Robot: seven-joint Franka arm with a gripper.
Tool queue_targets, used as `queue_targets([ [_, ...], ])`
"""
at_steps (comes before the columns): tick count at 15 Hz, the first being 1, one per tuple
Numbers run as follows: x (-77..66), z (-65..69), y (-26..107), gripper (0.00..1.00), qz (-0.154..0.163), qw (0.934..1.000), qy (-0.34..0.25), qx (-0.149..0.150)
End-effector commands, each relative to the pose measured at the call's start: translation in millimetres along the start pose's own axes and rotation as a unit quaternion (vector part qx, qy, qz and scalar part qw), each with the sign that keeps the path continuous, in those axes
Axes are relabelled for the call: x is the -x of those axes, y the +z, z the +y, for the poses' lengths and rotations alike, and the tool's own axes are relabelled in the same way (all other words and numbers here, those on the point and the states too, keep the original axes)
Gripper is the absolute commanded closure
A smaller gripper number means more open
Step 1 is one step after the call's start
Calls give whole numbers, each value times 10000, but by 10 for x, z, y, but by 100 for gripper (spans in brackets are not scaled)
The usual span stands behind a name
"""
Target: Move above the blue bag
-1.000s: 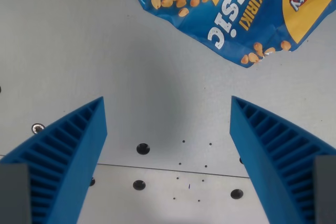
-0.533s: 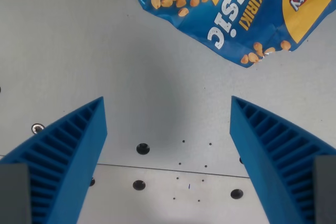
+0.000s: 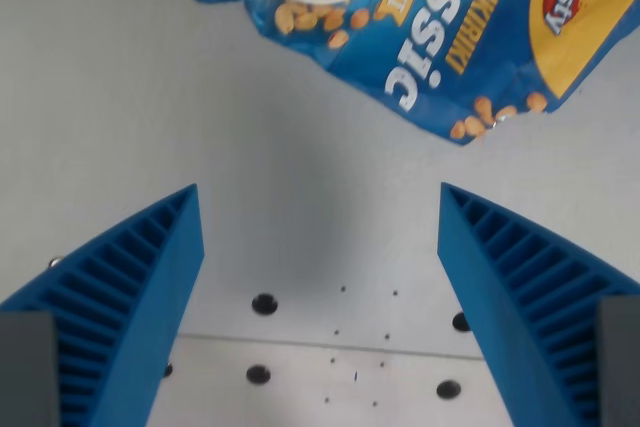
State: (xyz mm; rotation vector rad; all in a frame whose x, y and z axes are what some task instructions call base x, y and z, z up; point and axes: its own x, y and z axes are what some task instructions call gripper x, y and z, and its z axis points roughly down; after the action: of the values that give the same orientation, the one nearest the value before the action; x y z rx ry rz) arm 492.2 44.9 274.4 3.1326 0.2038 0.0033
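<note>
Grey metal tabletop, dotted with dark screw holes near the bottom of the wrist view. Blue bag of peanuts lying flat at the top edge, running off toward the wrist view's right. Gripper spread wide, nothing between the ribbed blue fingers, hovering over bare table short of the bag. Approach step judged barely begun; next, a forward shift until the bag sits centred between the fingers.

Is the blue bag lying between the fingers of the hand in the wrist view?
No. The blue bag lies at the top of the wrist view, and only bare table shows between the open hand's fingers.
</note>
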Motion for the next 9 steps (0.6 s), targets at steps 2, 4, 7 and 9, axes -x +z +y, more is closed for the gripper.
queue_targets([
  [2,-162,104,36,0,-102,9999,83,34],
  [4,-218,149,77,0,-106,9999,108,39],
  [7,-303,223,152,0,-96,9998,157,50],
  [9,-357,274,206,0,-68,9998,200,54],
])
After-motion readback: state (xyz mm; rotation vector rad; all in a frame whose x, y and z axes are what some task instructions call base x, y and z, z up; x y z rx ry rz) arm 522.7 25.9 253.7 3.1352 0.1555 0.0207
